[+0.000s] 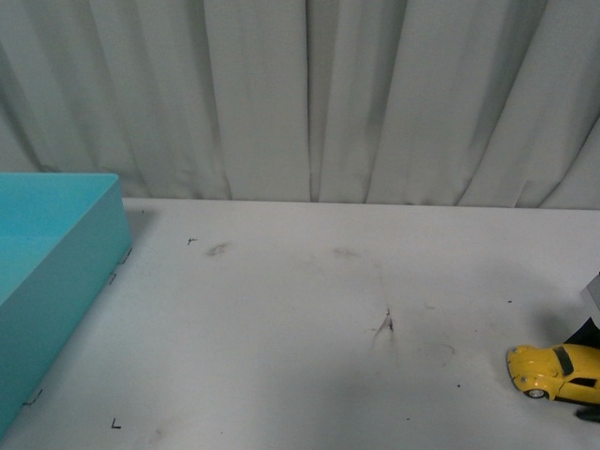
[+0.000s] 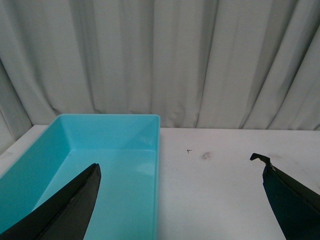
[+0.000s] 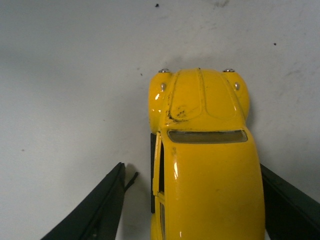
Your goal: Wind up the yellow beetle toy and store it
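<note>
In the front view, a white table (image 1: 309, 309) stands before a pale curtain (image 1: 309, 94). A teal box (image 1: 56, 253) sits at the table's left edge. The yellow beetle toy (image 1: 548, 367) rests on its wheels at the far right, well apart from the box. Dark parts of the right gripper (image 1: 585, 373) show on either side of the toy at the frame's edge.

In the left wrist view, the left gripper (image 2: 180, 200) hangs with its two black fingers (image 2: 65, 210) spread wide. One finger is over the teal box's open interior and the other over bare table.

In the right wrist view, the beetle toy lies between the right gripper's black fingers (image 3: 95, 210), bonnet pointing away from the wrist. The jaws are spread around the car. One finger stands clear of its side, while the other is right against the body or just beside it; I cannot tell which.
</note>
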`<action>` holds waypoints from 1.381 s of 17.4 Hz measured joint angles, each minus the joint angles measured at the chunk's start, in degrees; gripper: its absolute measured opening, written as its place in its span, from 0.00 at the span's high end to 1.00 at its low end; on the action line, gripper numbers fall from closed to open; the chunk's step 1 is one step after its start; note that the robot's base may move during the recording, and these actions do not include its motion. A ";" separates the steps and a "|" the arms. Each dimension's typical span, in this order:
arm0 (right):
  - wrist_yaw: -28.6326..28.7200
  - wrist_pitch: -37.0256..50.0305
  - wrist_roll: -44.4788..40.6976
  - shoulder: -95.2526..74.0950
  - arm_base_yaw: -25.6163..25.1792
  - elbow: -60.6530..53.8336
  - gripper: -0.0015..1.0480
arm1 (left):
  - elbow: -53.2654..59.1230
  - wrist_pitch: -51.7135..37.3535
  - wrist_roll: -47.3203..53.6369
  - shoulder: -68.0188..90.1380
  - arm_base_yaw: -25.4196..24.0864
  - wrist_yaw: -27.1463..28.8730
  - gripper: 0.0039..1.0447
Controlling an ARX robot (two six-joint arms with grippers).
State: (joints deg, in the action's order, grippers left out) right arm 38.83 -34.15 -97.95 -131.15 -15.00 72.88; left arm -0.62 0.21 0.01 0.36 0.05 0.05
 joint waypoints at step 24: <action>39.43 48.48 47.47 14.21 5.84 -10.43 0.06 | 0.00 0.00 0.00 0.00 0.00 -0.02 0.06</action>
State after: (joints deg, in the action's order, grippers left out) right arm 78.26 14.33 -50.48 -116.95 -9.17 62.46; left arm -0.62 0.21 0.01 0.36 0.05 0.03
